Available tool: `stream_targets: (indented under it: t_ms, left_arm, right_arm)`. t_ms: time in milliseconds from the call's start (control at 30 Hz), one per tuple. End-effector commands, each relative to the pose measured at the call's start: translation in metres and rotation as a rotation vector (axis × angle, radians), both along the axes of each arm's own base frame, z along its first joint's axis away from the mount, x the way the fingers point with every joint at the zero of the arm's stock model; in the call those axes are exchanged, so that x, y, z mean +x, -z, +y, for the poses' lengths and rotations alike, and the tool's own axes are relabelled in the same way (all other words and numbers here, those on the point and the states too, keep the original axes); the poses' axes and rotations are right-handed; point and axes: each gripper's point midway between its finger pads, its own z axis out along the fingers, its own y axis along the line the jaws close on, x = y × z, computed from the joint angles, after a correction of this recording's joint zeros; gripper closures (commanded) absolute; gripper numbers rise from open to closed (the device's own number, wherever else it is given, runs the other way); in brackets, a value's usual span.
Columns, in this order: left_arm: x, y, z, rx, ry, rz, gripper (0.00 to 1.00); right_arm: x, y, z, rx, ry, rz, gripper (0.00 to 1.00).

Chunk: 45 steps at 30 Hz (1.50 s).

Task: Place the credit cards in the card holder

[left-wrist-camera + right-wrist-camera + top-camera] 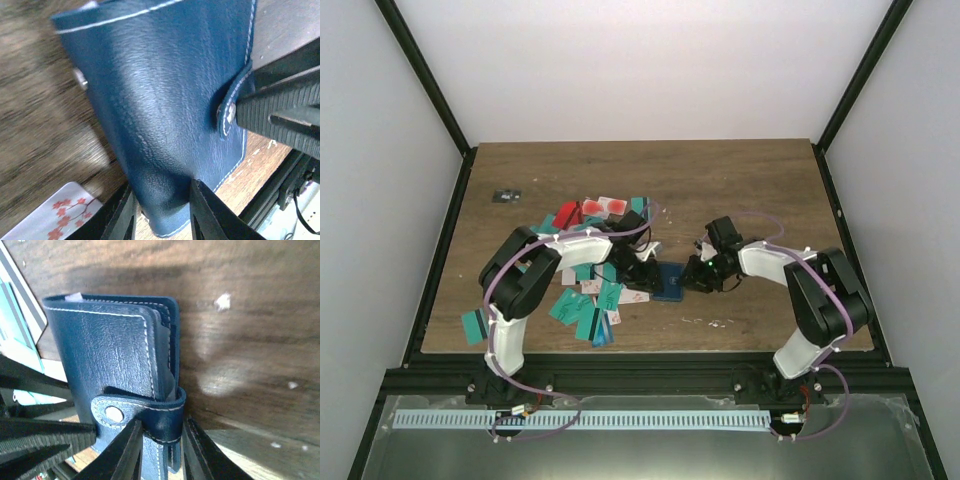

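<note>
- We see a wooden desk [760, 180] between white walls, with both arms bent inward toward its middle.
- The left tool [640, 268] and the right tool [700, 275] meet at the dark blue card holder [670, 283], one on each side of it.
- We cannot tell from here how their jaws stand.
- Credit cards [582, 300] in teal, red and white lie scattered around the left arm.
- A small dark object [505, 196] sits well apart, near the far left corner.

Brown wooden bench [740, 180], teal, red and white credit cards [582, 305] strewn over its left half, closed dark blue card holder [670, 281] near the middle, small dark object [506, 196] far left.
</note>
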Motion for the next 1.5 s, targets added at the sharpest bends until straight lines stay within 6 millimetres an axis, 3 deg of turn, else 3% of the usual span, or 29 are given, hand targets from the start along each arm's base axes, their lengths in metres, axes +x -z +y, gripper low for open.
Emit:
stream_targets:
  t_ms: [0, 200, 367, 533, 633, 733, 800, 900, 1000, 1167, 1233, 1333, 1400, 1467]
  left_arm:
    - [-0.012, 0.004, -0.020, -0.051, 0.019, 0.041, 0.69]
    - [-0.010, 0.005, -0.033, -0.067, 0.013, 0.043, 0.70]
    - [-0.001, -0.006, -0.034, -0.059, 0.012, -0.008, 0.70]
    - [0.008, -0.040, -0.022, -0.045, 0.012, -0.125, 0.63]
    - [0.019, -0.077, -0.005, -0.037, -0.019, -0.233, 0.56]
    - [0.041, -0.113, 0.026, -0.033, -0.103, -0.343, 0.41]
    - [0.057, -0.135, 0.053, -0.024, -0.175, -0.413, 0.27]
    - [0.081, -0.166, 0.099, 0.010, -0.292, -0.544, 0.13]
    - [0.100, -0.186, 0.144, 0.076, -0.409, -0.680, 0.03]
    - [0.118, -0.215, 0.212, 0.211, -0.618, -0.923, 0.01]
    - [0.118, -0.228, 0.228, 0.233, -0.659, -1.049, 0.01]
    - [0.111, -0.241, 0.259, 0.296, -0.761, -1.234, 0.01]
    - [0.102, -0.241, 0.279, 0.352, -0.801, -1.353, 0.02]
    - [0.090, -0.233, 0.295, 0.384, -0.842, -1.454, 0.02]
  right_arm:
    - [0.023, 0.002, -0.017, -0.109, 0.036, -0.047, 0.76]
    - [0.026, 0.001, -0.041, -0.162, 0.066, -0.055, 0.76]
    - [0.021, -0.009, -0.042, -0.140, 0.059, -0.073, 0.76]
    - [0.031, -0.047, -0.041, -0.117, 0.065, -0.173, 0.72]
    - [0.042, -0.083, -0.045, -0.130, 0.078, -0.273, 0.63]
    - [0.058, -0.126, -0.053, -0.151, 0.112, -0.410, 0.44]
    - [0.067, -0.156, -0.062, -0.178, 0.154, -0.503, 0.27]
    - [0.078, -0.195, -0.077, -0.219, 0.231, -0.622, 0.02]
    - [0.085, -0.225, -0.093, -0.259, 0.313, -0.723, 0.00]
    - [0.094, -0.267, -0.119, -0.341, 0.420, -0.904, 0.00]
    - [0.097, -0.281, -0.127, -0.380, 0.446, -0.972, 0.00]
    - [0.102, -0.288, -0.141, -0.471, 0.462, -1.048, 0.00]
    - [0.103, -0.280, -0.143, -0.530, 0.406, -1.138, 0.00]
    - [0.101, -0.263, -0.159, -0.600, 0.468, -1.165, 0.00]
